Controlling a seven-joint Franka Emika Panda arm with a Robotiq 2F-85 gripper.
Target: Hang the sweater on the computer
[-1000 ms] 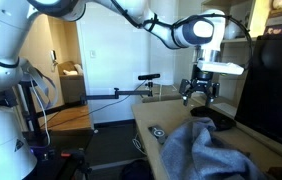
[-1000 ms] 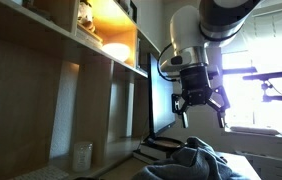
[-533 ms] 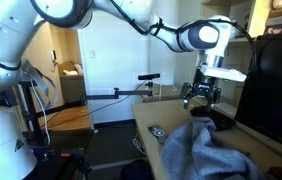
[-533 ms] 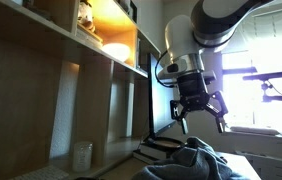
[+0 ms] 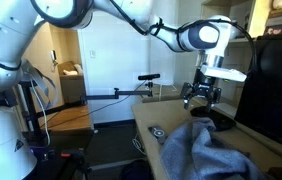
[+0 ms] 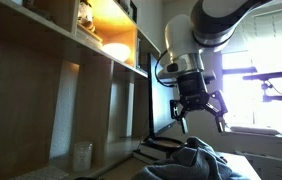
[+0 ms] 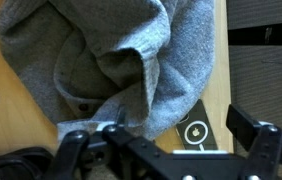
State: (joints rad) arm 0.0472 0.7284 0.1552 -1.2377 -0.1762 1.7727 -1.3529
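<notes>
My claw [image 5: 202,97] hangs wide open and empty above the desk [image 5: 147,118]. The sweater [image 5: 206,153] is grey-blue knit, a crumpled heap with deep folds. It lies on the desk at 6 o'clock under the claw, apart from it. In the wrist view its edge overlaps a small dark device [image 7: 194,131] with a round mark. The computer [image 5: 281,85], screen dark, stands at 3 o'clock of the claw.

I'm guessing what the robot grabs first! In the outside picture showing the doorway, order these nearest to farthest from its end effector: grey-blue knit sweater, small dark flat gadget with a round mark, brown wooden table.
From the end effector:
1. Grey-blue knit sweater, right below.
2. Small dark flat gadget with a round mark, beside the sweater.
3. Brown wooden table, under them both.
</notes>
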